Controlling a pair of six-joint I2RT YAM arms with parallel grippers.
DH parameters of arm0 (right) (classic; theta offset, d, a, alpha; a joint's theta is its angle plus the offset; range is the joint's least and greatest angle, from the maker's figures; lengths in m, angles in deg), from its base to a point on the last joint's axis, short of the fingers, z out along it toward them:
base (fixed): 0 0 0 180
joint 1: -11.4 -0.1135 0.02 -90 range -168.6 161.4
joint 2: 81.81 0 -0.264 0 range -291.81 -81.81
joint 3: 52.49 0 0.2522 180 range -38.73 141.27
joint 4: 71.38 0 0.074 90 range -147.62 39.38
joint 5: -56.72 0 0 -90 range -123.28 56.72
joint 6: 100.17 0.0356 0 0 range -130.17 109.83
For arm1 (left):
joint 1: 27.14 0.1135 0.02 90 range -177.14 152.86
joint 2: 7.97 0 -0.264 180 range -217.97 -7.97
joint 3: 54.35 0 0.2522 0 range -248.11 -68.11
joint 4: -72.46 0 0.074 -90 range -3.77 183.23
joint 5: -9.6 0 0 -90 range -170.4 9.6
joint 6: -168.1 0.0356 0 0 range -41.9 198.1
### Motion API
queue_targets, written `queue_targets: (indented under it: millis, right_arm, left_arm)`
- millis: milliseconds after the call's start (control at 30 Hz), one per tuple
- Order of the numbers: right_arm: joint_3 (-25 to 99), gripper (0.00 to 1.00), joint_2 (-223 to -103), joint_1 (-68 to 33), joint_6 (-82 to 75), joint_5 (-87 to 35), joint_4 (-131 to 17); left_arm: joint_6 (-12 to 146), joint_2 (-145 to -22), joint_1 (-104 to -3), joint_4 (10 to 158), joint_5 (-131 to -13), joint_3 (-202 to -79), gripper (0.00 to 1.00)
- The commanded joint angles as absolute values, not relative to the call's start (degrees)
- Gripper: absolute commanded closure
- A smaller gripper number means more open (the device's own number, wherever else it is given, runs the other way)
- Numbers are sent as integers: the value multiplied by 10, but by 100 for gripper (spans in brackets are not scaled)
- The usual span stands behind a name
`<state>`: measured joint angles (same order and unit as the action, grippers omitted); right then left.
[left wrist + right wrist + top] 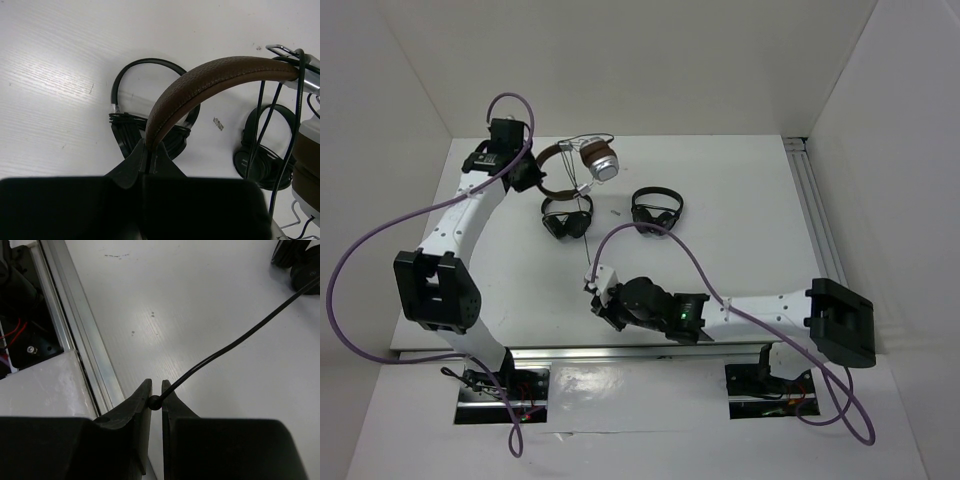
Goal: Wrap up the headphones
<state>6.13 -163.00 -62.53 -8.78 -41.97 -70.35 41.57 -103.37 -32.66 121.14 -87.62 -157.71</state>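
Low in the top view, my right end effector point(156, 386) was clenched on the thin black cable point(235, 342); I could not see its free end. From there the cable ran taut up the frame across the bench point(740, 220), just beside the left black pair point(566, 217), the right black pair point(657, 208) further off. At upper left, my left end effector point(148, 150) grasped the headphones point(220, 75) by the brown headband. Several strands hung by the silver earcup point(604, 162), so I judged a few turns made and a long run left to wind.
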Motion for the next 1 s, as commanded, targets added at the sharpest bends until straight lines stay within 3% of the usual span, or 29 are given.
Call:
queue_targets:
  millis: [0, 300, 967]
  right_arm:
    - [106, 100, -1623, -625, -105, -384, -706]
    - [213, 100, -1569, -625, -168, -417, -601]
    - [244, 100, -1493, -575, -266, -574, -487]
  left_arm:
    - [407, -1025, -338, 1158, -913, -1583, 100]
    - [443, -1042, -392, 1198, -1052, -1597, 100]
    - [620, -1031, -501, 1266, -1003, -1631, 100]
